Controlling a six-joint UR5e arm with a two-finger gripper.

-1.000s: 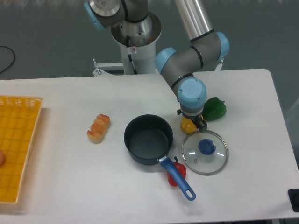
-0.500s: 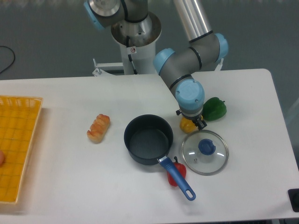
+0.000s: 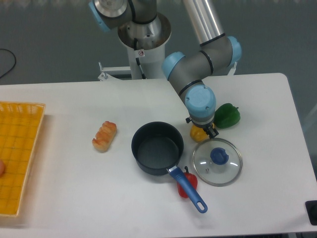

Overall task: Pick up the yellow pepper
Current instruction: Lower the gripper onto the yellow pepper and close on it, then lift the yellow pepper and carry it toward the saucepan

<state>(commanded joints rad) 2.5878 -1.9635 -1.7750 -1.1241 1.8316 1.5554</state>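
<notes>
The yellow pepper (image 3: pixel 196 134) shows only as a small bright-yellow lump just right of the pot and above the lid's rim. My gripper (image 3: pixel 203 132) reaches straight down onto it from above. The blue wrist cap (image 3: pixel 200 100) hides most of the fingers. One dark finger (image 3: pixel 213 132) shows against the pepper's right side. The jaws stand partly closed around the pepper. The green pepper (image 3: pixel 227 115) lies just to the upper right, close to the wrist.
A dark pot (image 3: pixel 157 148) with a blue handle (image 3: pixel 188 189) sits left of the gripper. A glass lid (image 3: pixel 217 161) lies right below it. A small red pepper (image 3: pixel 189 180) rests by the handle. A bread roll (image 3: pixel 104 136) and a yellow basket (image 3: pixel 17 156) are on the left.
The wrist has barely moved. The yellow pepper has barely moved either. Nothing else has moved.
</notes>
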